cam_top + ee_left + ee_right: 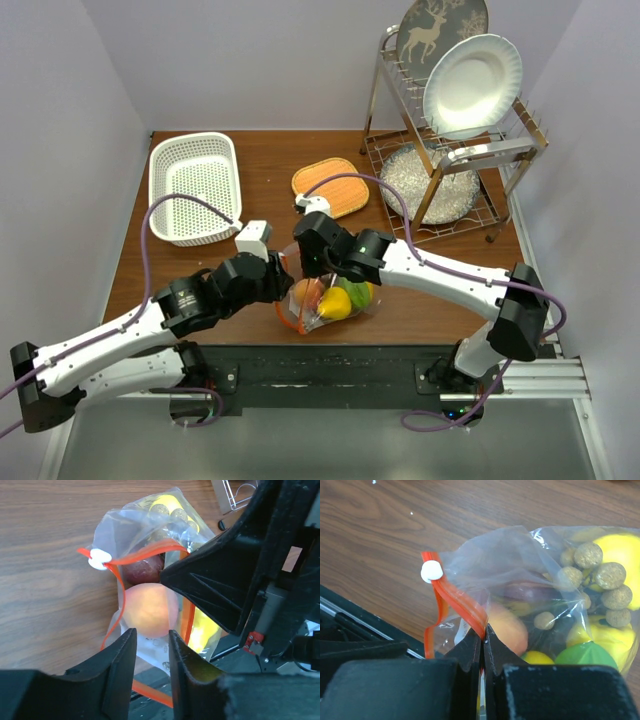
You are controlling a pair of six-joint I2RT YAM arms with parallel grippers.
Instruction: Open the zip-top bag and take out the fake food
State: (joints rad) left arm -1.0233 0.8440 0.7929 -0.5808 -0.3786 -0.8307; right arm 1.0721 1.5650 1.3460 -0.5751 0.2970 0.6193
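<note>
The zip-top bag (330, 298) lies at the table's near edge, its mouth partly parted and its white slider (431, 571) at one end of the orange-red strip. Fake food shows inside: an orange peach (150, 610), a brown grape-like cluster (602, 580), yellow pieces (620, 550) and a green piece (585, 655). My right gripper (483, 632) is shut on one side of the zipper strip (465, 605); it also shows in the top view (312, 268). My left gripper (152, 647) is open, its fingers (120, 655) astride the bag's near plastic below the peach.
A white perforated basket (195, 185) stands at the back left. A woven orange mat (330, 185) lies at back centre. A wire dish rack (450, 160) with plates fills the back right. The black mounting rail (330, 365) runs just below the bag.
</note>
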